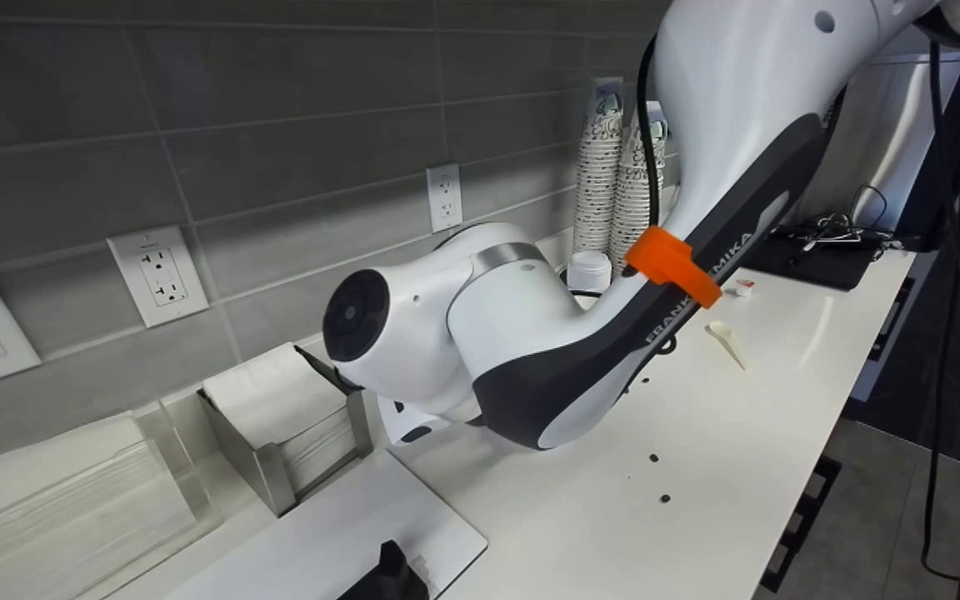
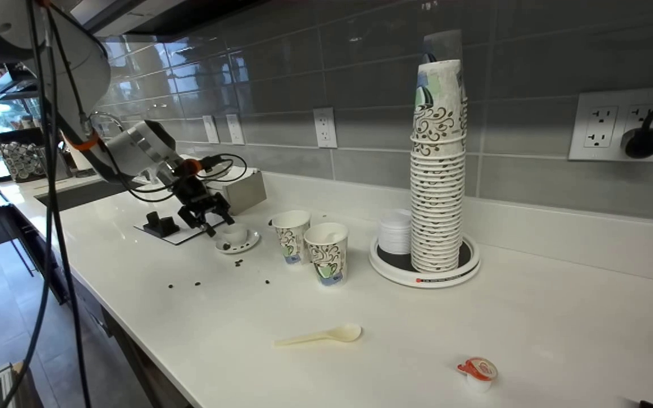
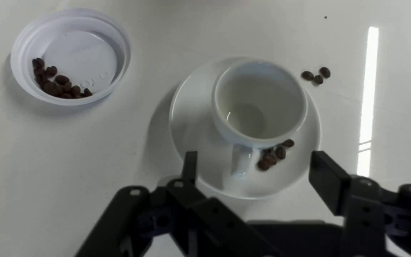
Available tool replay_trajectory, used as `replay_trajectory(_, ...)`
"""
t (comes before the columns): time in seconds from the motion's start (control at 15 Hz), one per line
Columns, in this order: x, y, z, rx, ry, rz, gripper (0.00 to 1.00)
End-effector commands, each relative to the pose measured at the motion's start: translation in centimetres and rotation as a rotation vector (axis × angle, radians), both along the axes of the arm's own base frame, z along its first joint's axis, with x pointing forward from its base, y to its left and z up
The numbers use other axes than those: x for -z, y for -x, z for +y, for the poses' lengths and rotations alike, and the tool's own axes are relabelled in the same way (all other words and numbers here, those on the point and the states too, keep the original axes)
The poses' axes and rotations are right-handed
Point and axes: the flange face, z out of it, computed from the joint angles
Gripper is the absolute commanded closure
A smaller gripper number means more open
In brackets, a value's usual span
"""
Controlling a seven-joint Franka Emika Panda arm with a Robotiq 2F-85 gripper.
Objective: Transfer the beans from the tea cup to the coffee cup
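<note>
We see the end effector (image 3: 253,165) with its fingers (image 3: 190,166) spread wide in the wrist view, and the handle of the white cup (image 3: 259,107) shows in the gap between the fingertips. Between them too we find a small cluster of beans (image 3: 269,159) on the saucer (image 3: 194,107), just beside that handle and nearer the finger at right. We spot more beans beyond the fingertips, a heap in a shallow white lid (image 3: 80,53) at upper left and loose ones on the desk (image 3: 120,153) at upper right, though we cannot quite judge how high the end effector hangs over the saucer
</note>
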Motion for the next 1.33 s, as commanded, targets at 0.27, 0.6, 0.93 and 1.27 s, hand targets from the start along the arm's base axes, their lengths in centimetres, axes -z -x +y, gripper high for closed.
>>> replay_trajectory(0.27, -6.8, 1.1, -1.6, 0.023, -0.150, 0.136, 0.00)
replay_trajectory(0.6, -12.3, 1.5, -7.8, 0.070, -0.436, 0.102, 0.00)
replay_trajectory(0.93, -15.9, 3.7, -16.3, 0.202, -0.709, 0.009, 0.00)
replay_trajectory(1.27, -18.8, 10.4, -24.3, 0.562, -0.683, 0.031, 0.00)
